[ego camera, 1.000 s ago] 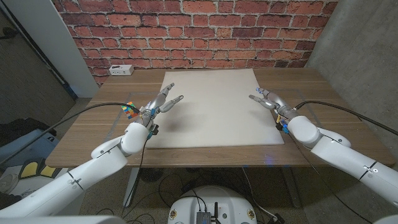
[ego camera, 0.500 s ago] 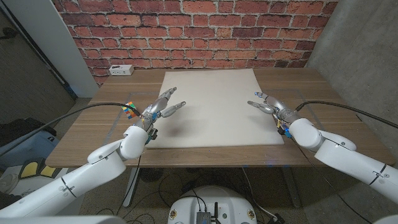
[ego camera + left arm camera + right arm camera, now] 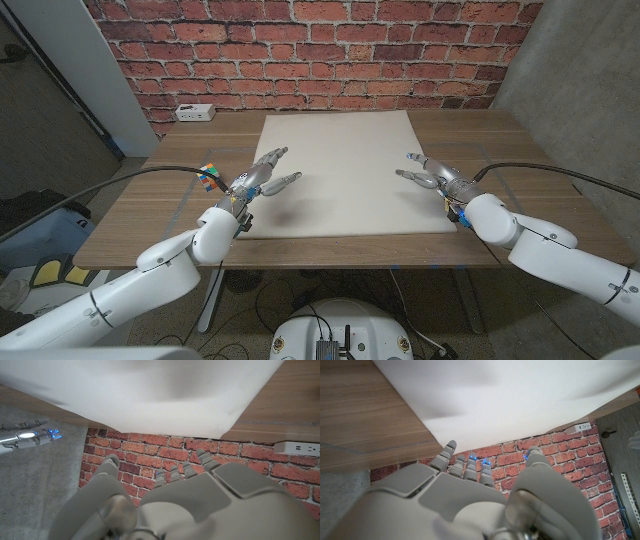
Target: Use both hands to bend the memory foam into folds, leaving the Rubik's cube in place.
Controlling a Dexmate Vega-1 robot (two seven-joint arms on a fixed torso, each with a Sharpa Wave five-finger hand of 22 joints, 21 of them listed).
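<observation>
A large cream memory foam sheet (image 3: 340, 170) lies flat on the wooden table (image 3: 150, 215), unfolded. The Rubik's cube (image 3: 209, 176) stands on the bare wood left of the middle of the sheet's left edge. My left hand (image 3: 264, 178) hovers over the sheet's left side, fingers spread, holding nothing. My right hand (image 3: 428, 172) is over the sheet's right edge, fingers apart and empty. The left wrist view has the foam (image 3: 150, 390) beyond my left hand (image 3: 165, 500). The right wrist view has the foam (image 3: 520, 395) beyond my right hand (image 3: 470, 500).
A white power strip (image 3: 195, 112) lies at the table's far left corner, before the brick wall (image 3: 320, 40). Bare wood (image 3: 490, 140) runs along both sides of the sheet. A cable (image 3: 150, 172) trails from my left arm past the cube.
Both hands have drawn back a little toward the table's near edge and sunk closer to the foam. The foam and the cube have not moved.
</observation>
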